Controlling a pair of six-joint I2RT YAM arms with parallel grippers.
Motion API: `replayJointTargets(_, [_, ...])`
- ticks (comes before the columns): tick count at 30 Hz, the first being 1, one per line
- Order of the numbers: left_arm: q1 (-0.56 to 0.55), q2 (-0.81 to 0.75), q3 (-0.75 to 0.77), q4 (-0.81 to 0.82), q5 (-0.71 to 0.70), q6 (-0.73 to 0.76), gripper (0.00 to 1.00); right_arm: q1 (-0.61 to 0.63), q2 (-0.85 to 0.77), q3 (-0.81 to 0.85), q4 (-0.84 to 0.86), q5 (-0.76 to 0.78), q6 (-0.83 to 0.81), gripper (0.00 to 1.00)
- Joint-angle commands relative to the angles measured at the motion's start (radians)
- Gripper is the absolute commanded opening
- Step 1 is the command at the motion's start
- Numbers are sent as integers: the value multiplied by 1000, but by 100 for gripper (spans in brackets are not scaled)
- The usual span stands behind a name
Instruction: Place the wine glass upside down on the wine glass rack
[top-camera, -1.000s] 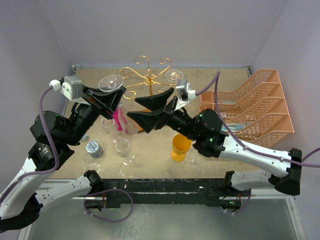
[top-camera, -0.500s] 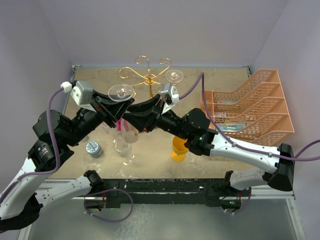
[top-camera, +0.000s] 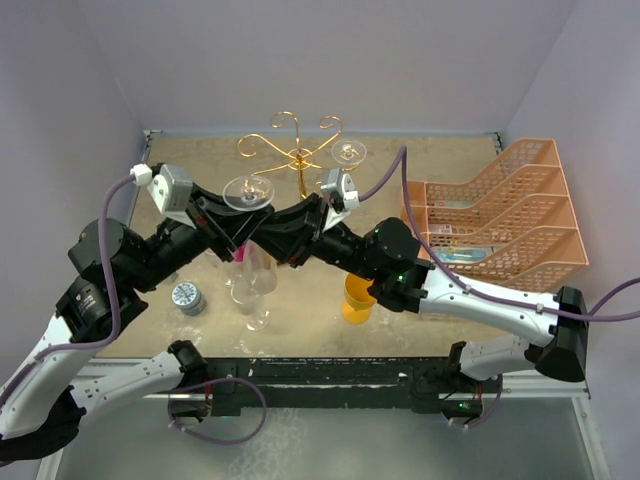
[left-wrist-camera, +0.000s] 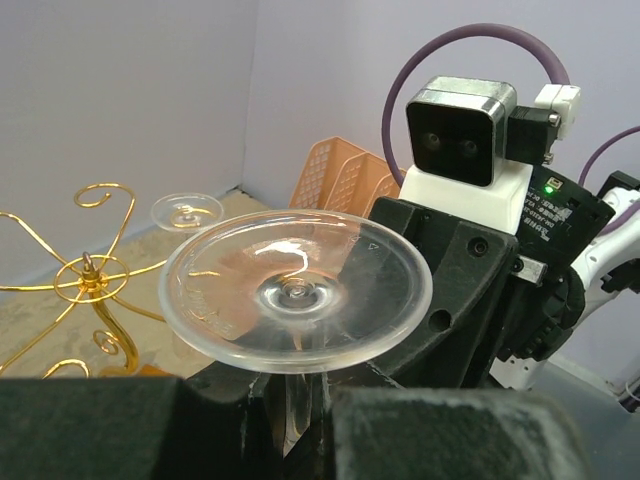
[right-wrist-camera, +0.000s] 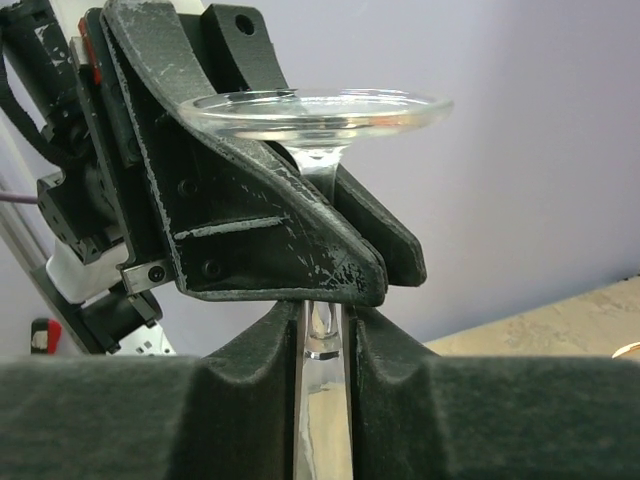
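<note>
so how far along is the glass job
Done: a second glass seems hung on the wine glass rack. In hand: the wine glass is inverted, left gripper shut on its stem, right gripper closing below. To do: hand over, carry it to the rack, hang it.

Pale lilac walls (top-camera: 330, 60) enclose a sandy, mottled tabletop (top-camera: 450, 150) under soft, even light.

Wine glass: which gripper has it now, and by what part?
The left gripper holds the wine glass, foot up, by the stem just under the foot. The right gripper flanks the stem lower down; whether it grips cannot be told.
</note>
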Motion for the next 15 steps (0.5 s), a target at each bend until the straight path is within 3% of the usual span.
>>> replayJointTargets(1, [-2,3,20,34,87,-43,0,2,1,9,78,-28,-17,14])
replayJointTargets(3, [-2,3,22,30,91,-47,0,1,-2,-10,101,-46,-10,2])
replayJointTargets(5, [-2,-3,21,20,82,-47,1,2,-8,-26,129,-36,-2,0])
replayJointTargets(8, [-2,-15,13,5,40,-47,19,2,-20,-56,166,29,3,0])
replayJointTargets(12, [-2,-49,-19,-4,-52,-48,50,2,-60,-128,249,155,16,0])
replayJointTargets(15, [-2,-84,-59,-13,-120,-35,60,2,-86,-186,288,263,22,0])
